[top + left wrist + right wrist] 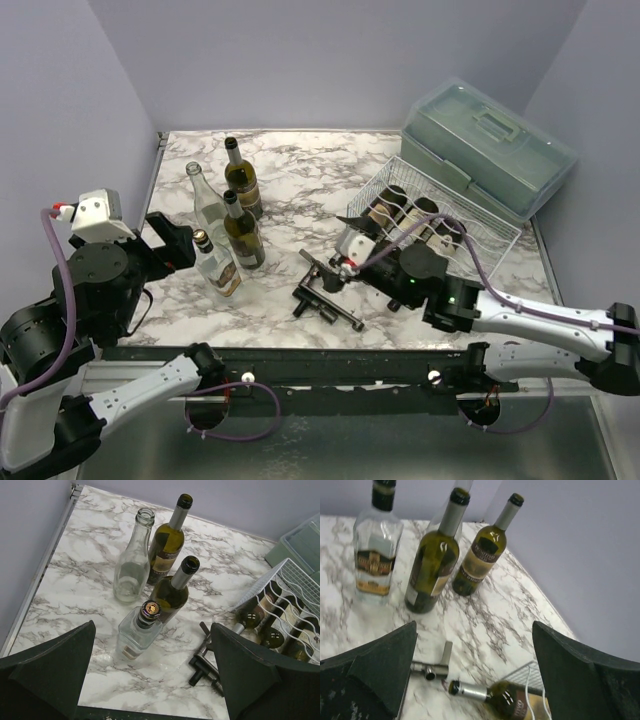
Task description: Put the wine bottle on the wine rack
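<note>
the wine bottle (171, 597) stands upright at the left of the desk (300, 180), straight ahead of the left fingers (60, 670), which are spread wide and empty. the right fingers (580, 680), also apart, hover by the wine rack (492, 235), farther off.

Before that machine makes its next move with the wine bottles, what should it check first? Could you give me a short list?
1. Left gripper open and empty: ok.
2. Right gripper open and empty: ok.
3. Dark green glass wine bottle standing upright, ready to grasp: ok.
4. Room in the silver wire rack: ok, its right-hand end looks unfilled.
5. Approach free for the left arm: not ok, a clear square glass bottle with a gold cap stands directly in front of that wine bottle.
6. Route to the rack clear: not ok, a black metal tool lies on the way.
</note>
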Tool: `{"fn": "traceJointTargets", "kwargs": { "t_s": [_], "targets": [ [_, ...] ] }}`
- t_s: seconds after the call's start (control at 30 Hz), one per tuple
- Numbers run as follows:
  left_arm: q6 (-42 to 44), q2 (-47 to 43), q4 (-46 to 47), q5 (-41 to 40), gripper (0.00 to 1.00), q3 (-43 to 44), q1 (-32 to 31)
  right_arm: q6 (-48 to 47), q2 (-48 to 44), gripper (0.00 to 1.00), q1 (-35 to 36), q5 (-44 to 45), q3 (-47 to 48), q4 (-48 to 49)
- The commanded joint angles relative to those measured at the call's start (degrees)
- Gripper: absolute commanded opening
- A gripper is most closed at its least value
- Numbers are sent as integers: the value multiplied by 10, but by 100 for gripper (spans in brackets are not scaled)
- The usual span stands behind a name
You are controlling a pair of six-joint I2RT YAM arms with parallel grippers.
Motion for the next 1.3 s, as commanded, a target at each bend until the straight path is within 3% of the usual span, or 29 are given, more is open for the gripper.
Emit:
{"fn": "traceJointTargets", "kwargs": {
  "t_s": [0.0, 0.1, 0.17, 0.57, 1.03, 1.27],
  "targets": [
    [2, 5, 8, 5, 99, 8, -3, 168, 103, 100, 3, 109, 99, 17],
    [-1, -8, 15, 8, 99, -12, -3, 257, 179, 100, 2, 198, 169, -4],
    [-1, -18, 19, 11, 99, -25, -4, 276, 219, 100, 1, 193, 200, -14],
    [2, -71, 17, 39, 99, -19, -4, 269, 302, 100, -7, -51, 260, 118],
    [13, -108, -7, 58, 99, 11, -4, 284, 468, 100, -31, -18, 384, 187],
    [21, -112, -13, 70, 99, 9, -4, 274, 548, 86, -32, 32, 433, 212]
  ]
}}
